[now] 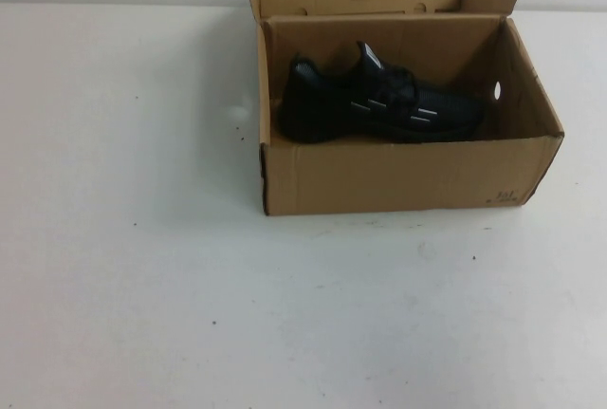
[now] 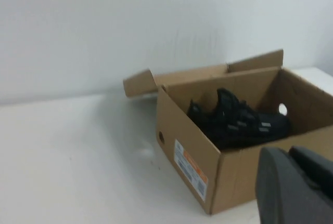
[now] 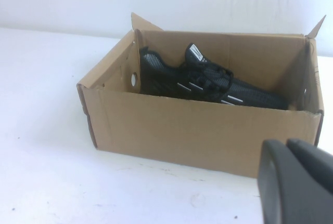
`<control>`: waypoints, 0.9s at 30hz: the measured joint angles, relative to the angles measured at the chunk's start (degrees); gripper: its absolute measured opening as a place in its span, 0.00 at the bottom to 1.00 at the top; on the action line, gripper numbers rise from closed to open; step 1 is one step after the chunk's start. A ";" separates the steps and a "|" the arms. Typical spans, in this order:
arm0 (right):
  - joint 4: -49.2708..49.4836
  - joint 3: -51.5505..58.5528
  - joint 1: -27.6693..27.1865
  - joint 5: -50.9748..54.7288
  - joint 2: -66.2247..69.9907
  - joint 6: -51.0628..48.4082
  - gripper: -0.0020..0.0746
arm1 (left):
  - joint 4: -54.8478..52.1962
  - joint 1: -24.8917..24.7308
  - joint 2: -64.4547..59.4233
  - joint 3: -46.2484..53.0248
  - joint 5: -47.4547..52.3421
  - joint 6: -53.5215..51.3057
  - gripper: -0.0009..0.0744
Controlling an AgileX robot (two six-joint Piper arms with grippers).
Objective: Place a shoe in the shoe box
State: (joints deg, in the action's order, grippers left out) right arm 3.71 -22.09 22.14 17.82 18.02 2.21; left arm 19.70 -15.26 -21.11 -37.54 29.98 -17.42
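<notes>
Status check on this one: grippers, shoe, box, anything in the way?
Left gripper shut, empty, pulled back short of the shoe box. Right gripper shut, empty, likewise back. Shoe inside box, upright on its sole. Nothing in the way.

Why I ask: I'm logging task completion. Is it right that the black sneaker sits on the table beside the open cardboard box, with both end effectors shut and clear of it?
One thing is wrong: the shoe lies inside the shoe box, not beside it, as the high view shows. The rest holds: the box is open, and the left end effector and right end effector are shut, clear of the shoe.
</notes>
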 joint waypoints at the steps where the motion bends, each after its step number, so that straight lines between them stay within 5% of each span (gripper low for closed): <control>1: 0.00 0.00 0.00 0.00 0.00 0.00 0.01 | -0.50 0.00 1.14 0.74 -1.12 0.00 0.01; 13: 0.00 0.00 0.00 0.00 0.00 0.00 0.01 | -27.03 0.00 17.66 23.22 -11.87 14.30 0.01; 27: 0.13 0.00 0.00 0.00 0.00 0.00 0.01 | -24.01 7.35 21.73 38.90 -12.70 18.66 0.01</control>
State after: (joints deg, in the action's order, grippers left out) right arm 3.84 -22.09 22.14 17.82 18.02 2.21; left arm -4.32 -7.91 0.62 1.36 17.28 1.24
